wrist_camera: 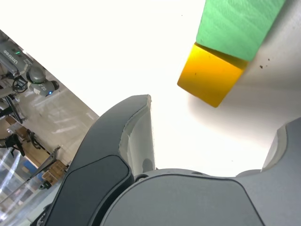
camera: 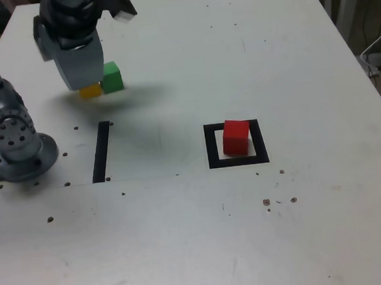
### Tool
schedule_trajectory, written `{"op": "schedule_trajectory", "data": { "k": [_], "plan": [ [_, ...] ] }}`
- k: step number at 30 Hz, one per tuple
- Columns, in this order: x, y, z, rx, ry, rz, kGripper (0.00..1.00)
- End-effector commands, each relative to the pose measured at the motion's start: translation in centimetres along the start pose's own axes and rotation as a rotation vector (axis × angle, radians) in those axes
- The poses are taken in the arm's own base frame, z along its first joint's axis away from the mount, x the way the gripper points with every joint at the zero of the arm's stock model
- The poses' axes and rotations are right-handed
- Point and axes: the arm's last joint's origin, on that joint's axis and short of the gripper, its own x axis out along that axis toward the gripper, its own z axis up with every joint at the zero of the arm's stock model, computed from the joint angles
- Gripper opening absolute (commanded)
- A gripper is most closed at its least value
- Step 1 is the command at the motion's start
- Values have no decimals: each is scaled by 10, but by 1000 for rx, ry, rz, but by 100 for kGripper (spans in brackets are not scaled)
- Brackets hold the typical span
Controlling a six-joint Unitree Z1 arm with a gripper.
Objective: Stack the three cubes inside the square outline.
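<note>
1. Gripper (wrist_camera: pixel 211 141): the jaws stand apart in the wrist view with bare table between them, nothing clamped. Only one finger (wrist_camera: pixel 136 136) shows in full; the other is cut off at the frame edge.
2. In the exterior view the gripper (camera: pixel 88 81) hangs over the far part of the table toward the exterior view's left, its body covering most of the yellow cube (camera: pixel 90 91); fingertips can't be made out there.
3. Yellow cube (wrist_camera: pixel 210 75) sits ahead of the open jaws, not between them, touching the green cube (wrist_camera: pixel 237 23). The green one is cut off by the frame.
4. Green cube (camera: pixel 111 77) is flat on the table, slightly rotated against the table edges.
5. Red cube (camera: pixel 236 137) stands inside the square outline (camera: pixel 211 147), turned a little against the frame.
6. Arm: base joint (camera: pixel 17 141) at the exterior view's left; the link rises out of frame.
7. Black strip (camera: pixel 101 151) lies between the base and the outline.
</note>
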Motion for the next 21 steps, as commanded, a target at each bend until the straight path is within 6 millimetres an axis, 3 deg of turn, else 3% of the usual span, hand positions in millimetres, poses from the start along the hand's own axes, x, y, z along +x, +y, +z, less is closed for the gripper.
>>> {"op": "schedule_trajectory", "data": {
  "k": [1, 8, 21],
  "plan": [
    [3, 3, -1, -17, -2, 0, 91],
    [15, 6, -10, -98, -6, 0, 91],
    [13, -5, -5, -3, -7, 23, 86]
  ]
}}
